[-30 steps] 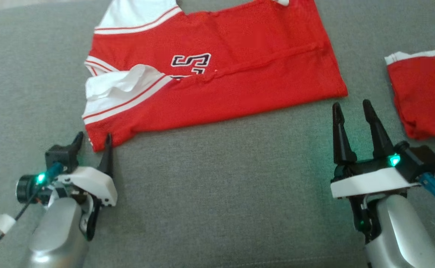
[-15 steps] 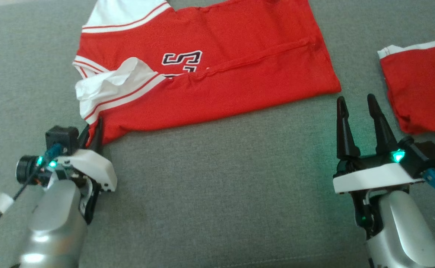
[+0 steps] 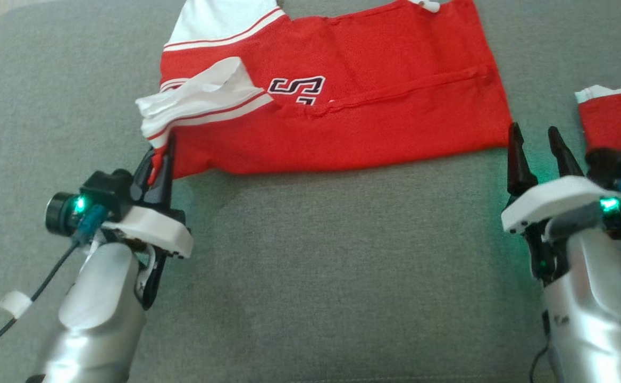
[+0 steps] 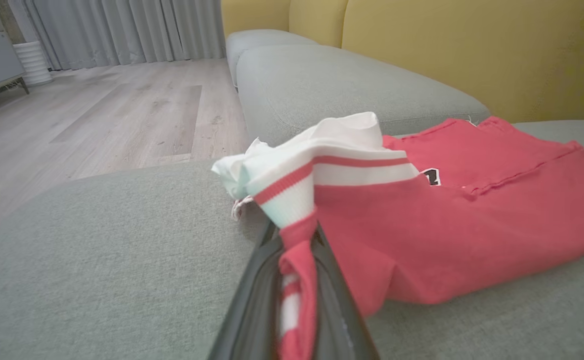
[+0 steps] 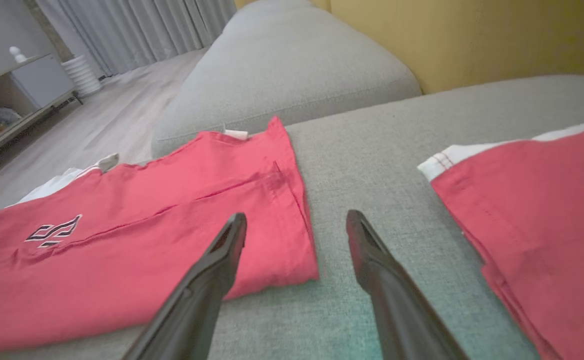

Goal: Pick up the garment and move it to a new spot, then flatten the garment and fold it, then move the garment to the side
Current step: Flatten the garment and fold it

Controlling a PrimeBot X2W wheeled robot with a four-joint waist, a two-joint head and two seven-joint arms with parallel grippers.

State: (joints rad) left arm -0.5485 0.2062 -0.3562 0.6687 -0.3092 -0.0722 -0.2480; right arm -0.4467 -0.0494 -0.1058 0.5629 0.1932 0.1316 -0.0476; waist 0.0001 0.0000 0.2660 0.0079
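The garment (image 3: 369, 122) is a red jersey with white striped sleeves, lying folded across the far half of the grey cushion (image 3: 316, 276). My left gripper (image 3: 159, 154) is shut on its near left corner, and a strip of red and white cloth is pinched between the fingers (image 4: 332, 310). That corner and the white sleeve (image 4: 322, 145) are bunched up above the cushion. My right gripper (image 3: 533, 133) stands open just off the garment's near right corner (image 5: 292, 260), with one finger (image 5: 207, 280) over the red cloth and nothing between the two.
A second red cloth (image 3: 616, 114) with a white hem lies to the right of my right gripper (image 5: 296, 217). A yellow backrest (image 4: 472, 50) rises behind the cushions. Wooden floor (image 4: 97, 115) lies beyond the cushion's left edge.
My left gripper has closed on the garment's near left corner and drawn it up and inward, bunching the sleeve. The right gripper has come closer to the near right corner. The camera has shifted.
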